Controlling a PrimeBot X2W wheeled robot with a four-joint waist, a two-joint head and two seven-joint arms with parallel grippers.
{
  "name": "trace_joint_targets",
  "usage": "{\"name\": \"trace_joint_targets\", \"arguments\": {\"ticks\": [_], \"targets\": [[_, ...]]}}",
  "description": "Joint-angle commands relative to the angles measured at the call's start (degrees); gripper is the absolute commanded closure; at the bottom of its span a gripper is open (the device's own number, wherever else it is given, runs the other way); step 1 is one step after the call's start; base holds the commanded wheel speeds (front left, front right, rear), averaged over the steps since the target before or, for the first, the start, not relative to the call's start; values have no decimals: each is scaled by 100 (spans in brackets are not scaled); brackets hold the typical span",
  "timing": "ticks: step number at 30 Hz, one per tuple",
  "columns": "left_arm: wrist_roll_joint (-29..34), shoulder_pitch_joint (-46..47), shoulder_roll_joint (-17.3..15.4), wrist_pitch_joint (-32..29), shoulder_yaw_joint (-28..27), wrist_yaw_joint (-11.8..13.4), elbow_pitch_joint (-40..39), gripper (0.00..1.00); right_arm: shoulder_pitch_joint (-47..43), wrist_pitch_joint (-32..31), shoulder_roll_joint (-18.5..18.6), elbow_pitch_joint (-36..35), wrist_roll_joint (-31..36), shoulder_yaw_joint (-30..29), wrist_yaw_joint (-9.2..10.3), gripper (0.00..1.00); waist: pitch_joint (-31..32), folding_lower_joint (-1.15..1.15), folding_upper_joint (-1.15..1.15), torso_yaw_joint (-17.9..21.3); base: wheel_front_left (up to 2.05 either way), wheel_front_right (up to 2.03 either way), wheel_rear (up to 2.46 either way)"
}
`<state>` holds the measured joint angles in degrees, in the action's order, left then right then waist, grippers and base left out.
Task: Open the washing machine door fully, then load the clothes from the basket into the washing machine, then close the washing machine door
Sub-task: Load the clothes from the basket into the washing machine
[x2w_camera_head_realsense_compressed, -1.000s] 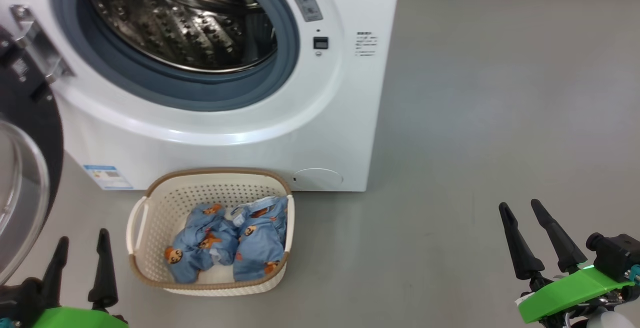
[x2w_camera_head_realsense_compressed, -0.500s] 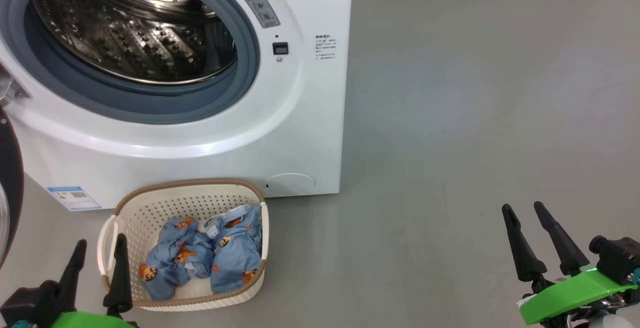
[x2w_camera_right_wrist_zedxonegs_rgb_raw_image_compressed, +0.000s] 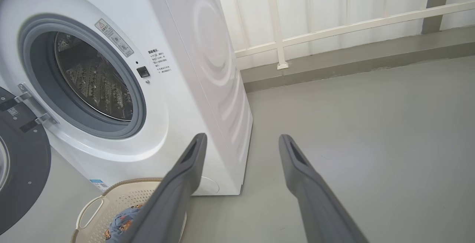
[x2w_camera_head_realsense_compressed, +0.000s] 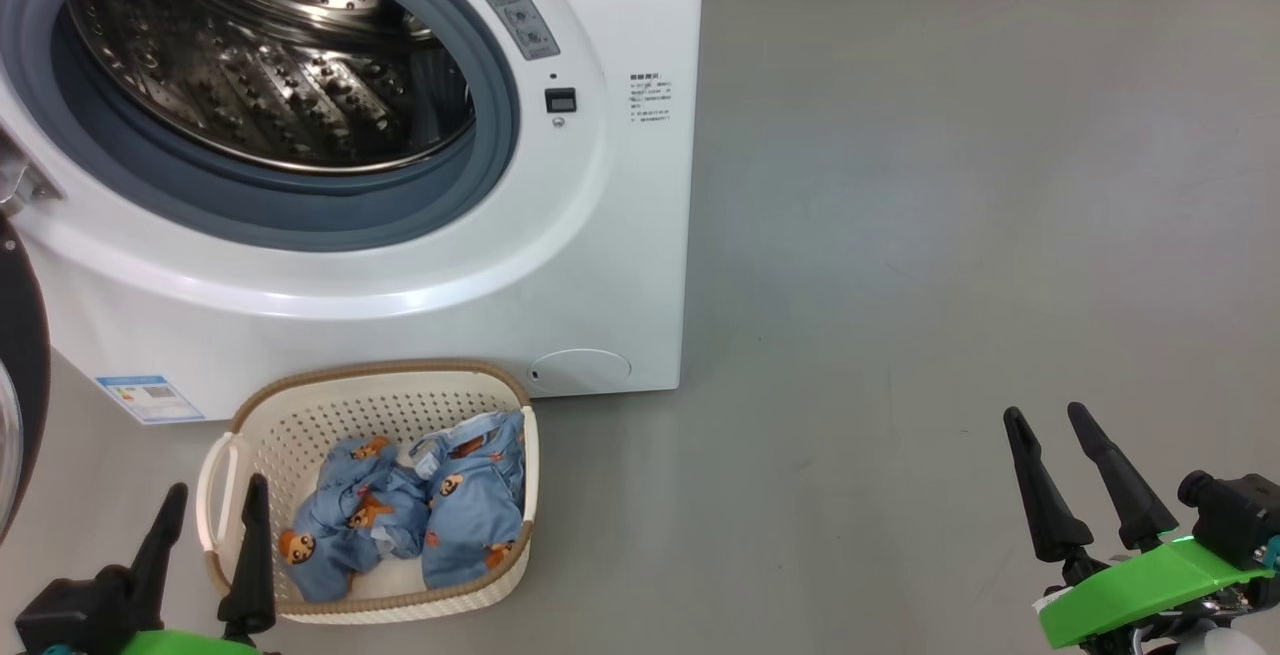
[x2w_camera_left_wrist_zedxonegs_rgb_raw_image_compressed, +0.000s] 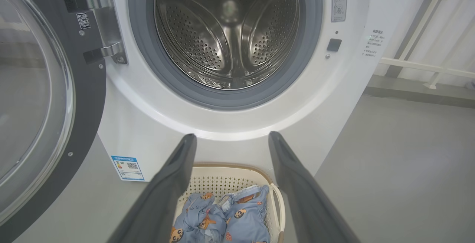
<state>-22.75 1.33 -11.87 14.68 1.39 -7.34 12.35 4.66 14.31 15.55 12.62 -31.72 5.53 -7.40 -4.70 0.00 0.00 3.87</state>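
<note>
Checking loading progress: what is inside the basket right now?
The clothes, light-blue with bear faces, lie crumpled together in the basket. Whatever lies beneath them is covered.

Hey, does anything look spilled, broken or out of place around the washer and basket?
Nothing stands out. The washing machine door hangs open, and the clothes lie crumpled inside the basket, which stands upright before the washing machine.
</note>
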Motion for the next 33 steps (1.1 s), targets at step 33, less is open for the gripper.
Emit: {"name": "trace_joint_targets", "arguments": {"ticks": [33], "targets": [[-242,374,-336,32,-70,-14,-86,0,107,69,2,-181,84,125,-9,0,-293,0,0,-7,14,-81,67]]}}
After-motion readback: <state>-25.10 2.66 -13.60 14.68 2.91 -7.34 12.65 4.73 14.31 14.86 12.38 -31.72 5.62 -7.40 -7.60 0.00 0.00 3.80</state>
